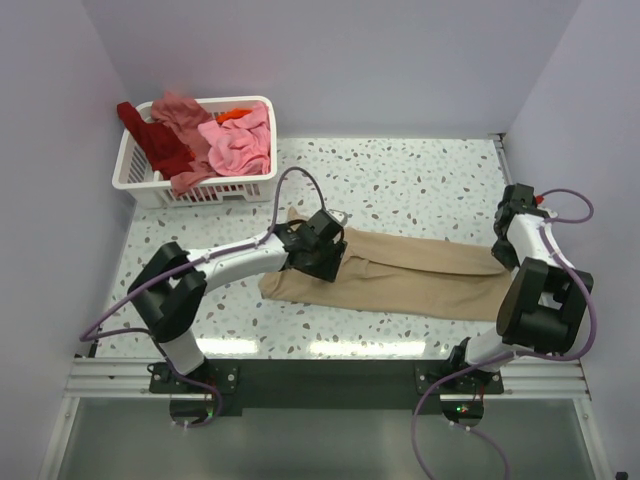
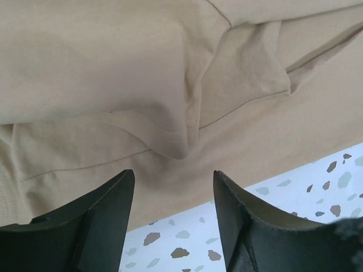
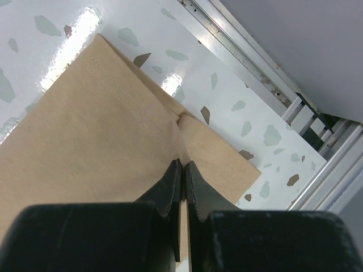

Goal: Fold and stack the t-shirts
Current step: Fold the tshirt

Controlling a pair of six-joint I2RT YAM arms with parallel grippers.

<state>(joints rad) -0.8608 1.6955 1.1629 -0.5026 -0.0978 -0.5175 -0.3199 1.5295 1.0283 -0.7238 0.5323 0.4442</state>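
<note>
Speckled table [image 1: 400, 180] bears tan t-shirt [image 1: 430, 285], right jaws pinching it.

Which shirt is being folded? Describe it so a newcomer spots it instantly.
Start at the speckled table; across its near half lies the tan t-shirt, stretched in a long band. It alone is beige and on the tabletop; the pink and red shirts are heaped in the white basket far left.

The left arm [image 1: 235, 263] and right arm [image 1: 527, 243] are white curved shells between boxy black joints. Thin purple cables [image 1: 296, 169] loop alongside them.
</note>
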